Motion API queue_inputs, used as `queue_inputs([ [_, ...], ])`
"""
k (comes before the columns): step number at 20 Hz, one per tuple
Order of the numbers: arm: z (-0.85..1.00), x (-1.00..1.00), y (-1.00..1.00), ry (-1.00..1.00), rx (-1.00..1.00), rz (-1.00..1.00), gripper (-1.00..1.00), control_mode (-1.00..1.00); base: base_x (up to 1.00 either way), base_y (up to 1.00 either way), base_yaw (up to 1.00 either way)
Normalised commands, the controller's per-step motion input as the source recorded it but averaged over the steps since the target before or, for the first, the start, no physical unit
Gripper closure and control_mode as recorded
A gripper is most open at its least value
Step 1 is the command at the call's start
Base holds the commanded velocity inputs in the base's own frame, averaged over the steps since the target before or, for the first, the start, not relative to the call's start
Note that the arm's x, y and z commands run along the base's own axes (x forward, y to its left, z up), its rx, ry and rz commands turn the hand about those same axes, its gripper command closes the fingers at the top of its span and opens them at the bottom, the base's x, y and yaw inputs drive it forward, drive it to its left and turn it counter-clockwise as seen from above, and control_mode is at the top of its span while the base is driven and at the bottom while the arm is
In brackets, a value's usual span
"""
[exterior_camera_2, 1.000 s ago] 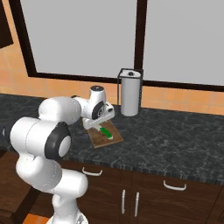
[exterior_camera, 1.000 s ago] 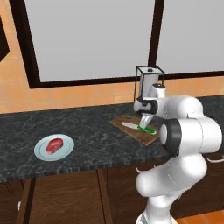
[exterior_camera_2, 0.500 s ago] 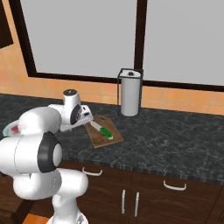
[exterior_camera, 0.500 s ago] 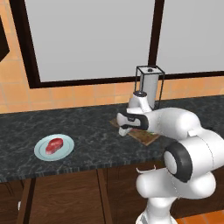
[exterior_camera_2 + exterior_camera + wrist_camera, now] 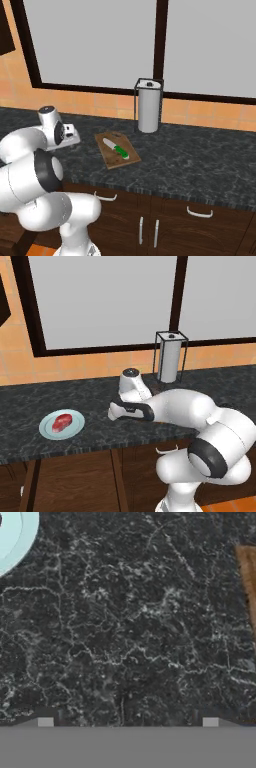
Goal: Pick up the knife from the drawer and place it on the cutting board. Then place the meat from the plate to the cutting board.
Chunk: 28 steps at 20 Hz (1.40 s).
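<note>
No writing shows. The green-handled knife [image 5: 116, 149] lies on the brown wooden cutting board [image 5: 118, 150], centre frame. The gripper [image 5: 127, 722], jaws released, has swung left over dark counter [image 5: 30, 401] toward the pale blue-green plate [image 5: 62, 424] with the red meat [image 5: 62, 421].

Bare counter [image 5: 100, 406] between plate [image 5: 75, 428] and cutting board [image 5: 107, 152] — nothing blocks passage.

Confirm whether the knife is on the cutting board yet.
Yes. The knife lies flat on the cutting board, green handle toward the counter's front edge, with nothing gripping it.
</note>
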Motion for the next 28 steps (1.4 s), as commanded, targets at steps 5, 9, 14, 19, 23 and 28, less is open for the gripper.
queue_inputs([
  [5,-0.01,-0.39,0.76,0.04,0.0,-0.03,-1.0,-1.0,0.0,0.0,0.0],
  [9,0.0,-0.44,0.55,0.06,0.0,0.03,-1.0,-1.0,0.0,0.0,0.0],
  [14,0.0,-0.27,0.61,0.11,0.0,0.09,-1.0,-1.0,0.0,0.0,0.0],
  [19,0.0,-0.05,0.54,0.14,0.0,0.14,-1.0,-1.0,0.0,0.0,0.0],
  [23,0.0,0.0,0.56,0.04,0.0,0.05,-1.0,-1.0,0.0,0.0,0.0],
  [28,0.06,0.22,0.49,0.0,0.01,-0.01,-1.0,-1.0,0.0,0.0,0.0],
])
